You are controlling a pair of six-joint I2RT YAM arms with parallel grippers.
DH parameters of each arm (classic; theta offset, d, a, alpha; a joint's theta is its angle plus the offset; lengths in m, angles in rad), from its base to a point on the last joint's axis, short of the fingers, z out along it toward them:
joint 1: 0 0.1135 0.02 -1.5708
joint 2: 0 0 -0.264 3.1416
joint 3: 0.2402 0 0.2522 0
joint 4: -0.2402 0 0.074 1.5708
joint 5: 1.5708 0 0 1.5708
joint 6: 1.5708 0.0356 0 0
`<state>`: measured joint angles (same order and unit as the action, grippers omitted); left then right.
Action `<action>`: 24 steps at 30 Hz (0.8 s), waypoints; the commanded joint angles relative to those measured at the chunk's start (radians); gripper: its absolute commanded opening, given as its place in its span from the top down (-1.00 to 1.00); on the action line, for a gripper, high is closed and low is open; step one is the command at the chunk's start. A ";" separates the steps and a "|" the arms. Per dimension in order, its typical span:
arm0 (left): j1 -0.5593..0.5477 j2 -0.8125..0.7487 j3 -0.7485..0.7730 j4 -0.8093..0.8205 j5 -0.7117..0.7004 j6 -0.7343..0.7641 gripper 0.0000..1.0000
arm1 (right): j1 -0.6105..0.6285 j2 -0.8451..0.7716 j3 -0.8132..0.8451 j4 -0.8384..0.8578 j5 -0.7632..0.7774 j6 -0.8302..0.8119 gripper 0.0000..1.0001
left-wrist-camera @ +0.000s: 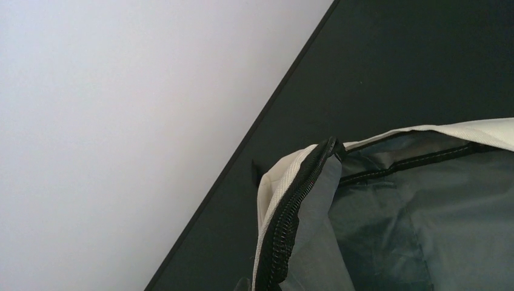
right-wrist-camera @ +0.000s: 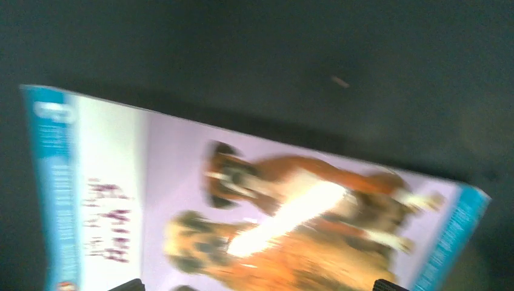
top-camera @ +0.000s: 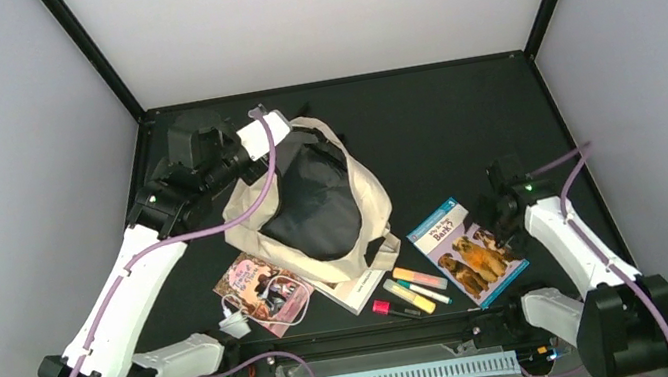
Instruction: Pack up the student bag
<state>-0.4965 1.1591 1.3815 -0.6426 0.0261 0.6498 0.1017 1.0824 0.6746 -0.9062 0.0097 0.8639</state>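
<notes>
The student bag [top-camera: 367, 198], cream-beige with its main opening spread, lies mid-table and shows a dark grey lining [left-wrist-camera: 424, 212]. My left gripper [top-camera: 252, 176] is at the bag's far-left rim, shut on the dark zipper edge [left-wrist-camera: 291, 224], which runs down between its jaws in the left wrist view. My right gripper [top-camera: 489, 222] hovers over the right part of a dog book [top-camera: 467, 253]. Its fingertips [right-wrist-camera: 130, 284] stand wide apart, open, above the blurred cover [right-wrist-camera: 273, 212].
A pink book [top-camera: 260, 291] with a white charger and cable [top-camera: 235, 321] lies front left of the bag. A white booklet [top-camera: 361, 287] pokes out under the bag. Highlighters [top-camera: 416, 287] and a red marker [top-camera: 389, 308] lie near the front edge. Walls enclose the table.
</notes>
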 commanded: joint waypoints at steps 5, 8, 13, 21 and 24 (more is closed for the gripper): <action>0.006 -0.063 -0.026 0.034 0.040 -0.024 0.97 | -0.034 -0.089 -0.174 -0.148 0.023 0.303 -0.99; 0.006 -0.072 -0.026 0.029 0.046 -0.023 0.97 | -0.034 -0.069 -0.178 -0.152 0.028 0.369 -0.99; 0.006 -0.075 -0.030 0.041 0.052 -0.021 0.97 | -0.034 0.026 -0.278 0.050 -0.100 0.421 -1.00; 0.006 -0.063 -0.026 0.047 0.038 -0.015 0.97 | -0.022 0.100 -0.144 0.382 -0.141 0.204 -0.98; 0.006 -0.054 -0.044 0.065 0.031 -0.011 0.97 | -0.019 0.196 -0.084 0.592 -0.233 0.052 -0.97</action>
<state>-0.4965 1.1088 1.3411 -0.6369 0.0566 0.6437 0.0772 1.1835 0.5354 -0.8032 -0.1314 1.0985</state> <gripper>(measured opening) 0.019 0.988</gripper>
